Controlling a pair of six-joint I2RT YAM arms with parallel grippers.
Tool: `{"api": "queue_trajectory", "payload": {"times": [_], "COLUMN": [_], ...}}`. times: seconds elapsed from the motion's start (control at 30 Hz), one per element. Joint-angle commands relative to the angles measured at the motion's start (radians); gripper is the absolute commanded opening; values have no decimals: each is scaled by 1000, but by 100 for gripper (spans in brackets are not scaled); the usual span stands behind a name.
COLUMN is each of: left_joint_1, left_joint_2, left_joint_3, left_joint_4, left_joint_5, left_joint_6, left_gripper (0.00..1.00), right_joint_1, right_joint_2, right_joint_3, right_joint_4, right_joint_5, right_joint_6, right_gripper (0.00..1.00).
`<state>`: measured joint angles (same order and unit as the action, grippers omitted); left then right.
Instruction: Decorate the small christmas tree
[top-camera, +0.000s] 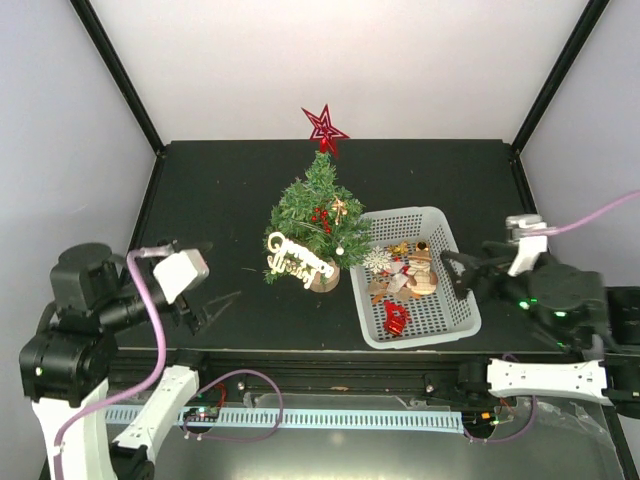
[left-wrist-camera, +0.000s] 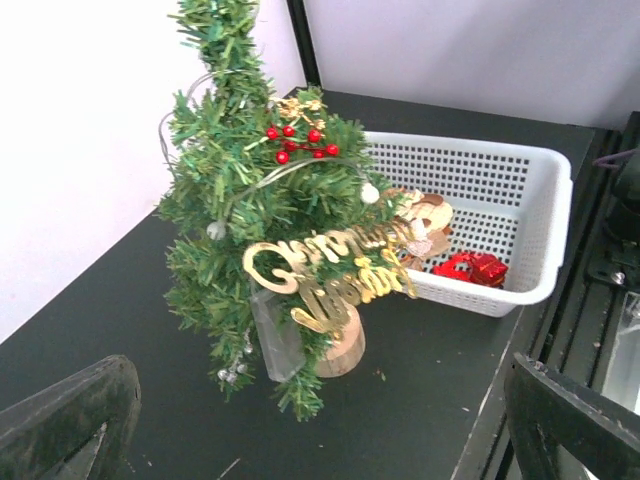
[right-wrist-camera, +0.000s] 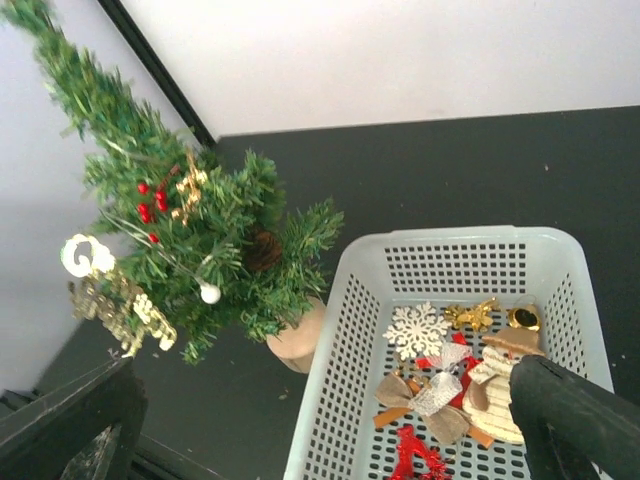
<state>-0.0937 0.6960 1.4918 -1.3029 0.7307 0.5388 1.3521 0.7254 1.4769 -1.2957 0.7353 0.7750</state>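
The small christmas tree (top-camera: 318, 215) stands mid-table on a wooden disc base (left-wrist-camera: 346, 346). It carries a red star (top-camera: 325, 128) on top, red berries (left-wrist-camera: 298, 140), a small gold bow (right-wrist-camera: 188, 190), a white bead string and a gold script sign (top-camera: 297, 258) on its front. In the wrist views the tree (left-wrist-camera: 250, 200) (right-wrist-camera: 190, 225) is well ahead of the fingers. My left gripper (top-camera: 212, 290) is open to the tree's left, with nothing held. My right gripper (top-camera: 456, 276) is open high above the table, well short of the white basket (top-camera: 372, 325), also with nothing held.
The basket (right-wrist-camera: 345, 330), right of the tree, holds a white snowflake (right-wrist-camera: 418, 328), a burlap bow (right-wrist-camera: 428, 397), a snowman figure (right-wrist-camera: 495, 385), a gold bow (right-wrist-camera: 470, 315) and red ornaments (left-wrist-camera: 474, 268). Black frame posts and white walls enclose the dark table (top-camera: 230, 190).
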Motion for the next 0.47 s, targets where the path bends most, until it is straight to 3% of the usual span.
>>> {"api": "queue_trajectory", "payload": {"times": [0.0,0.43], "left_joint_1": [10,109], "left_joint_2": [-72,-112], "left_joint_3": [-29,-136], "left_joint_4": [-59,-9], "left_joint_5": [38,147], "left_joint_6": [-1,-29], "left_gripper": [99,99], "right_joint_1": [-3,-3], "right_joint_2": [-85,-204], "right_joint_3": [47,-37], "right_joint_4": [-48,47], "right_joint_5": [19,-28], "right_joint_6": [6,-60], "right_gripper": [100,100]}}
